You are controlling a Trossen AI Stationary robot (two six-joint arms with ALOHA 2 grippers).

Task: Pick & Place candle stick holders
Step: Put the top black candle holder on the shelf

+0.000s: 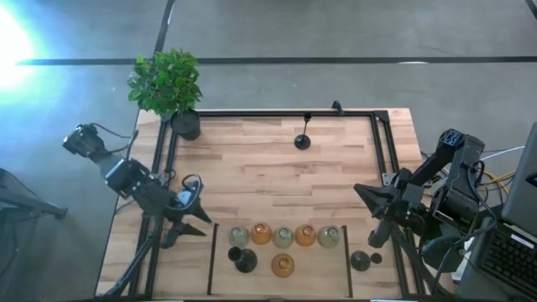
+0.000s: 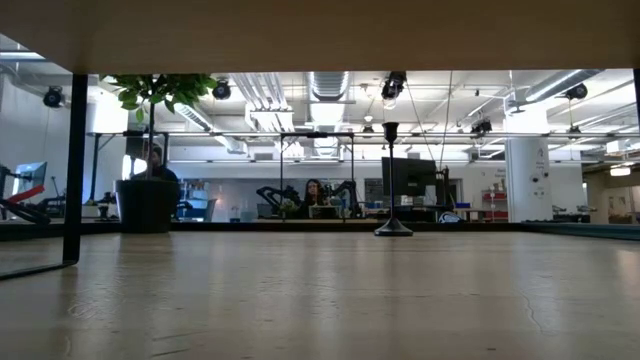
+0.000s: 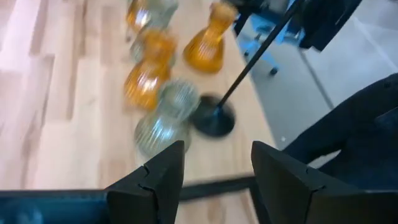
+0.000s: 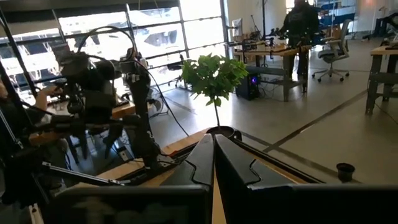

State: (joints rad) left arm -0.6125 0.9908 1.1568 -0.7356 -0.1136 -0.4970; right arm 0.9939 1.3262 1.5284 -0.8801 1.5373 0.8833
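The middle of the table (image 1: pixel 277 180) was free; holders (image 1: pixel 284 236) crowded the near edge, apparently touching.

place: open-plan lab/office | evidence: desks (image 4: pixel 280 53), monitor (image 2: pixel 408 180), office chair (image 4: pixel 333 56)

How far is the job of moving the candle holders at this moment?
One black thin-stemmed holder already stands alone at the far side of the table. Nothing is in hand: the left gripper is open and empty, aimed at the group near the front edge, and the right gripper is shut on nothing. The amber holders, the clear holders and the dark ones remain.
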